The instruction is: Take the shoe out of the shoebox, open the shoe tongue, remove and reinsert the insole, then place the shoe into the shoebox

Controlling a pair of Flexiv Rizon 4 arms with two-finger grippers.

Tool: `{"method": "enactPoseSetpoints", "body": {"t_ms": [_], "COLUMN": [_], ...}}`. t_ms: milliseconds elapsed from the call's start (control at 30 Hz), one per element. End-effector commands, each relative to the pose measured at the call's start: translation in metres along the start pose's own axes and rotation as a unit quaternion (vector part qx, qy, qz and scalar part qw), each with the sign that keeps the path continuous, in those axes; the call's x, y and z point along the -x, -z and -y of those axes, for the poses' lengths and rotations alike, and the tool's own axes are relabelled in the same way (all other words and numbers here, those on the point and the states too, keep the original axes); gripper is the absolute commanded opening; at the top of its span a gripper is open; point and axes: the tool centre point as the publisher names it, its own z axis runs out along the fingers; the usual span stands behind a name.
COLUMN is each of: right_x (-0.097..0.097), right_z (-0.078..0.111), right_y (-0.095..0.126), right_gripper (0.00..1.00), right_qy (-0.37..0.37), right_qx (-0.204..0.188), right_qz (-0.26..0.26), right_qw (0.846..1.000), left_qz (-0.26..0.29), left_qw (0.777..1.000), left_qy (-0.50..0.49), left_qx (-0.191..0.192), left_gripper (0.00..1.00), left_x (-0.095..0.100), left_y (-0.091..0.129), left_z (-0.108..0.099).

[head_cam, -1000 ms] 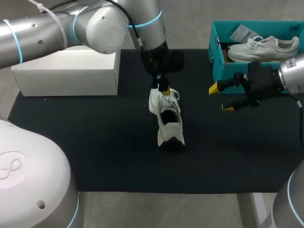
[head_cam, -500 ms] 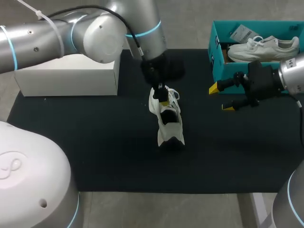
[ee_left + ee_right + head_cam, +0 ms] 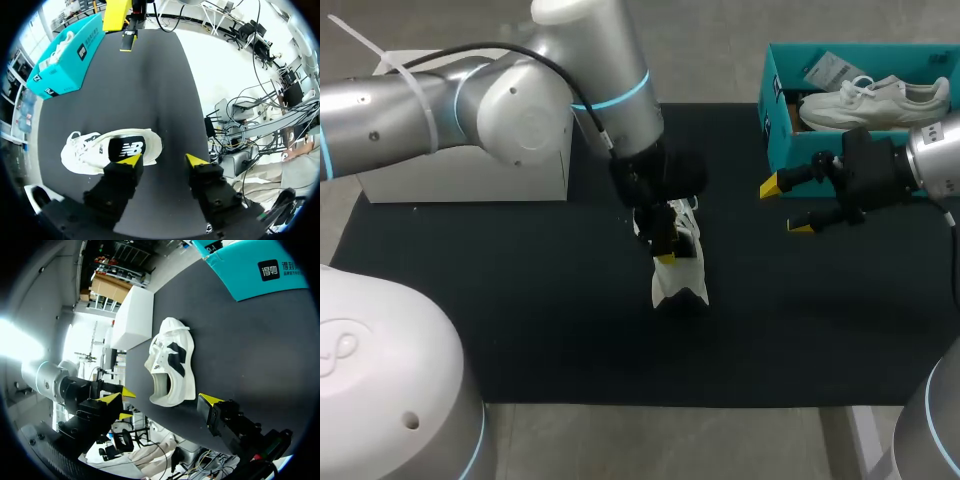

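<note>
The table (image 3: 520, 330) carried a teal shoebox (image 3: 778, 135) holding a second shoe (image 3: 875, 98). The white shoe (image 3: 680, 278) lay mid-table, outside the box. The left gripper (image 3: 162, 160) hung spread over its collar, grasping nothing, and the right gripper (image 3: 786, 206) waited, released. The insole (image 3: 127, 148) step seemed at hand, and the next move called for pinching it.

shoe (image 3: 682, 282) on mat (image 3: 520, 300), shoebox (image 3: 776, 130) behind right

A black mat (image 3: 540, 320) carries a white shoe (image 3: 682, 280), a white box (image 3: 440, 180) (far left corner) and a teal shoebox (image 3: 775, 140).
</note>
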Motion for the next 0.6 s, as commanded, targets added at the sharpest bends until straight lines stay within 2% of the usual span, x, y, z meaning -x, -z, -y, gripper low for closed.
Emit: {"method": "enactPoseSetpoints", "body": {"t_ms": [33,400,600], "right_x": [-0.001,-0.001,-0.001], "right_z": [0.001,0.001,0.001], "right_y": [-0.001,-0.001,-0.001], "right_gripper": [1.00,1.00,1.00], "right_qy": [-0.001,-0.001,-0.001], "right_qx": [0.001,0.001,0.001], "right_qz": [0.002,0.002,0.002], "right_qw": [1.000,1.000,1.000], "left_qz": [-0.002,-0.007,-0.015], "left_qw": [1.000,1.000,0.999], "left_qy": [0.004,0.018,0.024], "left_qx": [0.006,0.016,0.040], "left_gripper": [1.00,1.00,1.00], "left_x": [0.001,0.004,0.011], "left_y": [-0.013,-0.049,-0.065], "left_z": [0.001,0.009,0.008]}}
